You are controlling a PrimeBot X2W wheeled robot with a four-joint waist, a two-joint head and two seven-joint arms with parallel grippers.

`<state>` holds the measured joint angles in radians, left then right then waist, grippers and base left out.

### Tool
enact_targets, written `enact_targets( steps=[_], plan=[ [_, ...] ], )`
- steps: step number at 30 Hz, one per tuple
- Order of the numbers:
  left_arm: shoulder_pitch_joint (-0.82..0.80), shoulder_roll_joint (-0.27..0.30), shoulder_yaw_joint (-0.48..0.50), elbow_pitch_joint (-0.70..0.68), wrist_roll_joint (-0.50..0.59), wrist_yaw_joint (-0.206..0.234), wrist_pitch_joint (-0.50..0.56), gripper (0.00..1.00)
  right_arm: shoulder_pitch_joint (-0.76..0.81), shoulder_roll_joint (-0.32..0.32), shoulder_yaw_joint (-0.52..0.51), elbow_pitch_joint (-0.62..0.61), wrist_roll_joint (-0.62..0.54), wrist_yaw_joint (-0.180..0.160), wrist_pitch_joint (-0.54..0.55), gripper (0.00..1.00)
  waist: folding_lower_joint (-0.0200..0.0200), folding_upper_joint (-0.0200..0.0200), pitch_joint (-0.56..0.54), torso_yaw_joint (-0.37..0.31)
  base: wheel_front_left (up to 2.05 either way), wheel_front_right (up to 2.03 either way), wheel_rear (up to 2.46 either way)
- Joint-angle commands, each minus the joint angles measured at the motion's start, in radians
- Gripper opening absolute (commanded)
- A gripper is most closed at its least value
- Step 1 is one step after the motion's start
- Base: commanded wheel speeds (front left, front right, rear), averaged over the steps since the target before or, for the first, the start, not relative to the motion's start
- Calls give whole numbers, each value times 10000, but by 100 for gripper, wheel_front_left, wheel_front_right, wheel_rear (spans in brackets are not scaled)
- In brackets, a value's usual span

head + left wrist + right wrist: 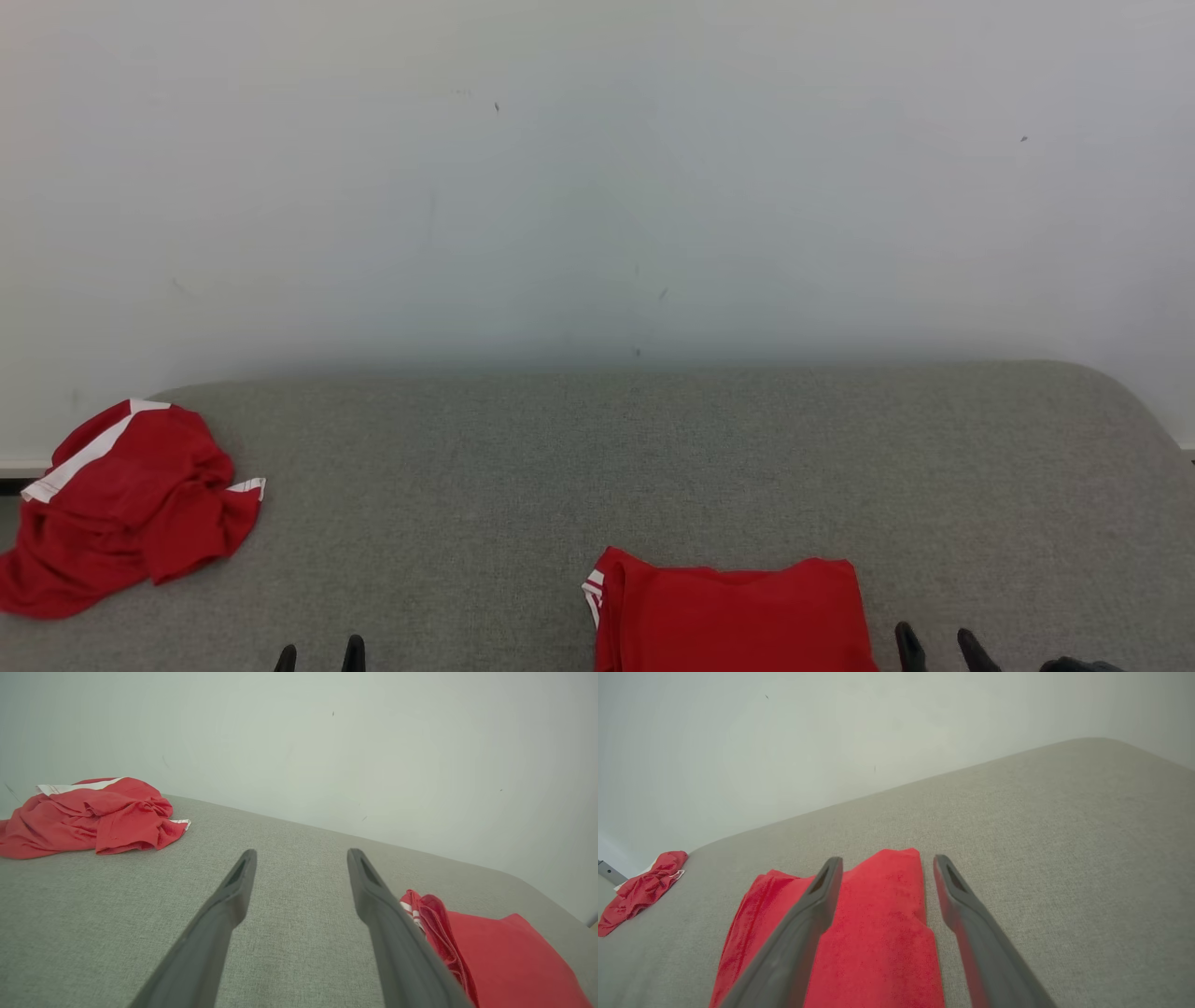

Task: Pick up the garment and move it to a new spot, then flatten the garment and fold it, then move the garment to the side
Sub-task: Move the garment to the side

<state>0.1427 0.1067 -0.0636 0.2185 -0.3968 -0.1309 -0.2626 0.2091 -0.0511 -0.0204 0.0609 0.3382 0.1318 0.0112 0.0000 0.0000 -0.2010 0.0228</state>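
Fingers (231, 900) of the left gripper (319, 656) stand spread with nothing between them; the right gripper (941, 648) is the same, wide and holding nothing.

The folded garment (733, 616) lies flat on the grey padded surface (653, 457), close in front of the robot; it sits between the two grippers but far closer to the right one. The right fingertips are just beside its right edge; in the right wrist view that edge runs up between the two fingers. The left gripper is well apart from its striped left fold.

The garment's near end is cut off at the bottom of the head view, so its long axis probably runs away from the robot, along the right fingers.

Judgement: folding looks done; the shift to the side is what's left. The right arm is the nearer one for it; the left could take the opposite edge so the folds hold.

A second, crumpled garment (126, 509) sits at the far left end of the surface, well apart; bare grey fabric lies to the right; the wall (597, 187) is behind. Nothing stands in the path either way; a leftward shift would end nearer the crumpled heap.
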Motion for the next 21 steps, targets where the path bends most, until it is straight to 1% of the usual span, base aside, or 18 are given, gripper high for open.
enact_targets(
  steps=[1,5,6,8,10,11,13,16,19,21],
  plan=[
    [-127,44,0,54,144,9,-31,100,-105,14,23,183,246,-18,471,100,0,0,44,-4,0,0,0],
    [-260,12,43,108,175,9,-31,100,-885,6,-78,262,70,-18,2088,100,0,0,213,-1,0,0,0],
    [-322,-28,55,130,185,9,-31,100,-1242,5,-302,459,-207,-18,3172,100,0,0,322,23,0,0,0],
    [-422,-69,50,151,190,9,-31,100,-1784,-1,-742,703,-401,-18,4295,100,0,0,438,77,0,0,0],
    [-560,-120,-31,204,225,9,-31,100,-2269,17,-952,915,-603,-19,5373,100,0,0,570,205,0,0,0],
    [-560,-120,-31,204,225,9,-31,100,-2269,17,-952,915,-603,-19,5373,100,0,0,570,205,0,0,0],
    [-720,-137,-124,296,269,8,-33,100,-2633,31,-886,1020,-571,-19,6300,100,0,0,731,389,0,0,0],
    [-668,-133,-348,185,318,8,-31,100,-2991,-30,-1288,1096,-560,-19,7169,100,0,0,1009,673,0,0,0],
    [-602,-143,-598,-4,400,8,-31,100,-3019,13,-1753,1375,-917,-19,8119,100,0,0,1247,958,0,0,0],
    [-549,-177,-710,-110,471,21,-31,100,-3041,7,-2021,1386,-993,-19,8459,100,0,0,1381,1137,0,0,0]
  ],
)
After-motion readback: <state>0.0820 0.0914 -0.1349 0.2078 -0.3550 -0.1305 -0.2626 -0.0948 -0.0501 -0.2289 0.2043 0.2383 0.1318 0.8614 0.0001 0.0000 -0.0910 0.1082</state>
